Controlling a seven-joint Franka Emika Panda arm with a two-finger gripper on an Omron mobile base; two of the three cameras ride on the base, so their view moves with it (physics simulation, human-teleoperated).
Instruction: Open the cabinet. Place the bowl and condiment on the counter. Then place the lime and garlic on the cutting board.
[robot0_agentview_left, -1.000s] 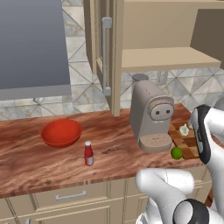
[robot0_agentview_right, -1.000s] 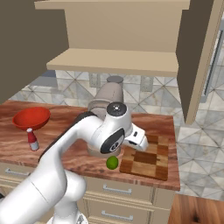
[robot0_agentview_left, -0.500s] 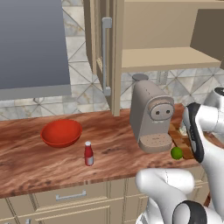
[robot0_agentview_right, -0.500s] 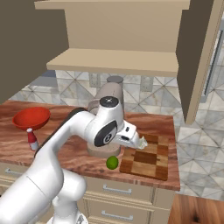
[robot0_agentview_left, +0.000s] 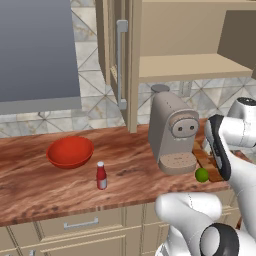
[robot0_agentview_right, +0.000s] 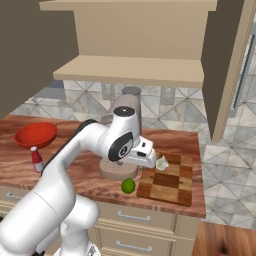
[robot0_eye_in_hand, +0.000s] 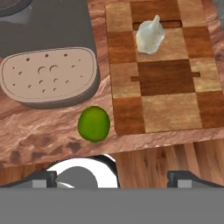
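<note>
**Left base view.** Cabinet (robot0_agentview_left: 121, 60) door swung open, shelf bare. Bowl (robot0_agentview_left: 70, 151), glossy red, wide and shallow, sits on counter (robot0_agentview_left: 30, 185). Condiment (robot0_agentview_left: 101, 175), slim red bottle w/ white cap, upright near bowl, not touching. Both look done. Lime (robot0_agentview_left: 201, 174), small bright green ball, on counter just in front of the coffee machine (robot0_agentview_left: 171, 132), beside board edge.

**Right base view.** Gripper (robot0_agentview_right: 150, 157) hangs high off back-left side of cutting board (robot0_agentview_right: 167, 180). Garlic (robot0_agentview_right: 161, 163), pale lumpy bulb, lies on board at back-left squares, close by gripper. Lime (robot0_agentview_right: 128, 185) on counter off board's left front corner.

**Hand view.** Fingertips (robot0_eye_in_hand: 183, 177) at the frame's far sides: pincer fully spread, nothing in it. Lime (robot0_eye_in_hand: 93, 124) by board (robot0_eye_in_hand: 166, 107) edge, whether touching cannot tell. Garlic (robot0_eye_in_hand: 149, 36) at handle slot.

**Step in hand (judged).** Lime pickup, last item. Advice: centre fingers over lime, come straight down, avoid drip tray (robot0_eye_in_hand: 48, 76); round and smooth, likely to roll, so close gently at widest girth, set on a free square away from garlic.
</note>
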